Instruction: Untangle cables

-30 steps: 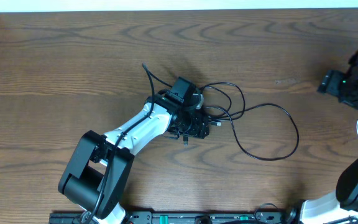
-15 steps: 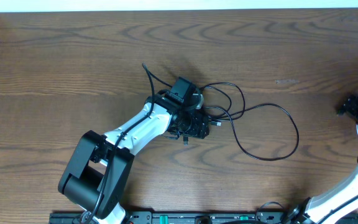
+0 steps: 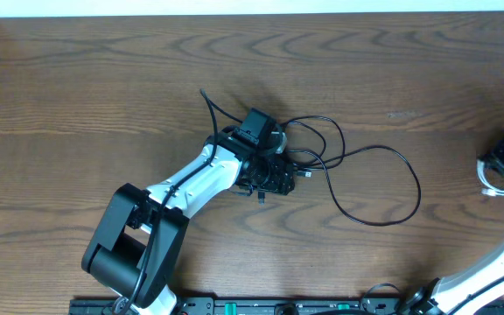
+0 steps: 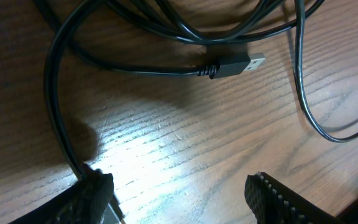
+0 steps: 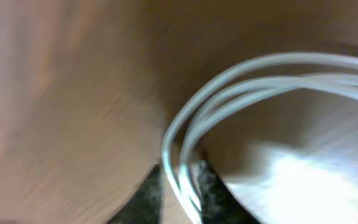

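A dark brown wood-grain tabletop (image 3: pixel 77 105) fills the overhead view, with a pale strip (image 3: pixel 234 7) along its far edge and a black rail (image 3: pixel 278 307) along the near edge.

The white left arm (image 3: pixel 191 179) reaches in from the near side and sits over the left end of the black cable (image 3: pixel 419 188). The right arm (image 3: pixel 484 276) stands well to the right of that cable.

The black cable lies loose in 2 or 3 overlapping loops mid-tabletop. Its plug (image 4: pixel 238 63) rests flat among them.

The left fingers (image 4: pixel 95 193) are spread apart and hold nothing. 1 strand of the black cable runs just beside the left one.

The white cable (image 3: pixel 490 185) lies well right of the black cable, near the tabletop's right edge. In the blurred right wrist view, the right fingers (image 5: pixel 148 194) are pinched on its thin strands (image 5: pixel 278 62).
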